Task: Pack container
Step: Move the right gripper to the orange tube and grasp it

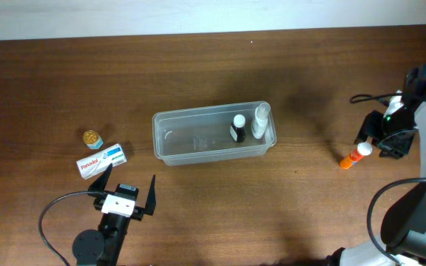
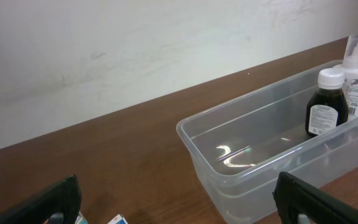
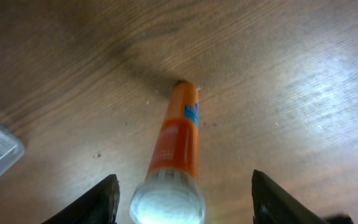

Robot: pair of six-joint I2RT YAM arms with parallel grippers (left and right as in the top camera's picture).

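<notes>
Container (image 1: 198,113): dark bottle (image 1: 237,128) and white bottle (image 1: 260,120) inside, at its right end.
Left gripper (image 1: 128,185): fingers spread, holding nothing.
Right gripper (image 3: 185,205): fingers spread, orange tube (image 3: 179,137) between them.

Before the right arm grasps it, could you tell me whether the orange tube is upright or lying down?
Upright: the orange tube stands on end on the table, its white cap toward the open right gripper.
</notes>
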